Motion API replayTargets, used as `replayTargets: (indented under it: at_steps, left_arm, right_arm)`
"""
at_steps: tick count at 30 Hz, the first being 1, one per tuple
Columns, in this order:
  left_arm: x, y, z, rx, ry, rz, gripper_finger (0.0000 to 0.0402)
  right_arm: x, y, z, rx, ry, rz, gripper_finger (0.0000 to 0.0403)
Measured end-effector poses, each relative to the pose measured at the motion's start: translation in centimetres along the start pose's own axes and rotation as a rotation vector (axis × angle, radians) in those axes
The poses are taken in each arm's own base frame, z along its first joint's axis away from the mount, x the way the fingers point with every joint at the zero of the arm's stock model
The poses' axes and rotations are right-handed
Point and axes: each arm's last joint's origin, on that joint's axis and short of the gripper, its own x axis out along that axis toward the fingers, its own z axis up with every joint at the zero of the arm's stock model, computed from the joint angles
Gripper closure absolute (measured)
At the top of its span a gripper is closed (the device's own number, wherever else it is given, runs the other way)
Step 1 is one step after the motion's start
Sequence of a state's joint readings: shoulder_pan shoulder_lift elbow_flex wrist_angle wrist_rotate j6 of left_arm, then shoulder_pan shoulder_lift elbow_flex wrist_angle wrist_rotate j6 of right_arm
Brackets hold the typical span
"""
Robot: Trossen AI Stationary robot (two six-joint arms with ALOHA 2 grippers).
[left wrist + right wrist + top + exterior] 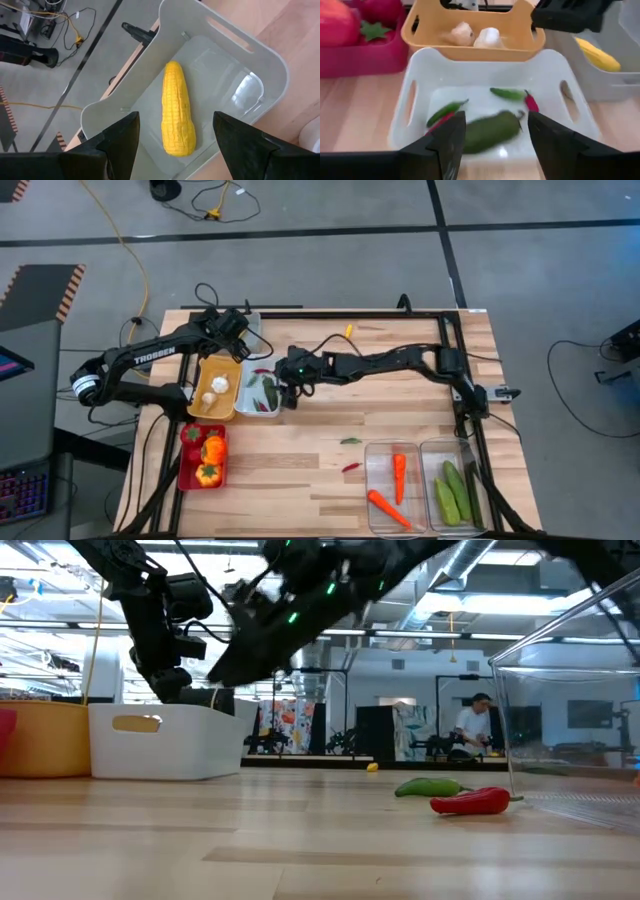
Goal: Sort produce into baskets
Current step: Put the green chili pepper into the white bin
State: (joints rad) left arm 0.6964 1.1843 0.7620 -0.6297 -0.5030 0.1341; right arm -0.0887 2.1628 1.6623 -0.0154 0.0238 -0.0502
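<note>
High view, bins: grey bin (247, 330), yellow bin (217, 388) and white bin (262, 393) cluster at the bench (300, 470) left-centre; red bin (201, 457) sits nearer the front-left edge; two clear bins (395, 485) (452, 485) sit front-right.
Grey bin contents: one corn cob (177, 108), long axis along the bin length.
Yellow bin contents: two pale garlic pieces (475, 35).
White bin contents: green and red chilies (510, 95), plus one large green pepper (487, 131) blurred between the fingers.
Red bin contents: red and orange peppers (209, 460).
Clear bins: carrots (398, 477) in one, cucumbers (452, 495) in the other.
Left tool (175, 145): fingers spread, empty, above the grey bin.
Right tool (495, 145): fingers apart, above the white bin.
Open bench: one green chili (350, 441) and one red chili (350, 467) lie loose mid-bench, just beside each other.
</note>
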Motion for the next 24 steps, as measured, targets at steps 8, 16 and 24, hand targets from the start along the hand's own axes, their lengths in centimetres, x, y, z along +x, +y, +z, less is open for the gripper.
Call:
replayTargets:
  at_steps: [8,16,24]
  left_arm:
    - [0.0,0.0,0.0,0.0,0.0,0.0,0.0162]
    - [0.0,0.0,0.0,-0.001,0.0,0.0,0.0162]
    - [0.0,0.0,0.0,-0.003,0.0,-0.007,0.0162]
  right_arm:
    - [-9.0,-0.2,3.0,-0.004,0.251,0.015,0.0165]
    - [-14.4,2.2,3.2,0.076,0.442,0.046,0.0168]
    - [-13.7,6.4,-0.2,-0.005,0.726,0.097,0.0168]
